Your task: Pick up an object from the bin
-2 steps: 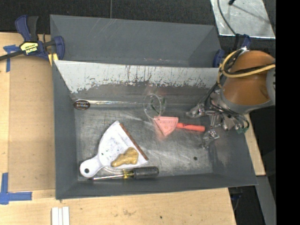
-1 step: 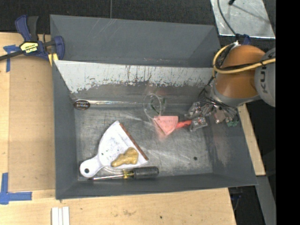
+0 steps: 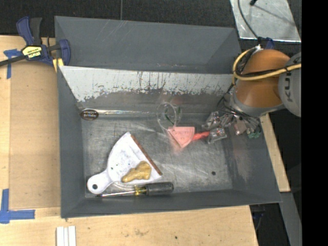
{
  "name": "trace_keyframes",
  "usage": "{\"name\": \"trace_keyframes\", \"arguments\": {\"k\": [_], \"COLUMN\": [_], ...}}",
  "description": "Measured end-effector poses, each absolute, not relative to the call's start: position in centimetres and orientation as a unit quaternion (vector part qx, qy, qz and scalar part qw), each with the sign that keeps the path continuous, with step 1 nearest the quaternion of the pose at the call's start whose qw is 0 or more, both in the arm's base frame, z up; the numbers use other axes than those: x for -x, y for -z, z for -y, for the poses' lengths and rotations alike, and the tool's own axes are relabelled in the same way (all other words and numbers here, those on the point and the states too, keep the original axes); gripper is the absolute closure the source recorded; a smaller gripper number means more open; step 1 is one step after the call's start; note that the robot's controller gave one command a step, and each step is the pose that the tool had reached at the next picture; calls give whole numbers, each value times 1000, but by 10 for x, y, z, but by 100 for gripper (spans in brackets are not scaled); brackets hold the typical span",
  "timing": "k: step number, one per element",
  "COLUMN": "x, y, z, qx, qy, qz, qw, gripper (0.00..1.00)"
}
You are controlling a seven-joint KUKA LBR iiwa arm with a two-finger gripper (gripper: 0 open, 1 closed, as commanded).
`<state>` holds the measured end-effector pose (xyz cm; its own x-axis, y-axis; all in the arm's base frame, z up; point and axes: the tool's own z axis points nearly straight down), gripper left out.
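Note:
My gripper (image 3: 217,129) hangs low at the right side of the bin, under the orange cover. Just left of it lies a pink wedge-shaped thing (image 3: 181,136) with a red handle-like end (image 3: 202,135) that reaches to the fingertips. Whether that red end is between the fingers I cannot make out. A clear plastic piece (image 3: 168,115) lies just behind the pink thing.
At the front left lie a white scraper-like board (image 3: 122,160) with a yellow-gold lump (image 3: 137,172) on it and a screwdriver (image 3: 146,189) with a black handle. A long clear rod with a dark cap (image 3: 90,114) lies along the back wall.

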<state>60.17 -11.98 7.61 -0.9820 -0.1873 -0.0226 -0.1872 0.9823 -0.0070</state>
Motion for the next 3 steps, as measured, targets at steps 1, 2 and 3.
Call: {"name": "trace_keyframes", "arguments": {"k": [1, 2, 3], "x": [-602, -602, -606], "y": [-198, -198, -245], "z": [70, 70, 64], "qx": [155, 155, 149], "qy": [0, 0, 0], "qz": [-988, -988, -989], "qw": [2, 2, 0], "gripper": [100, 100, 100]}}
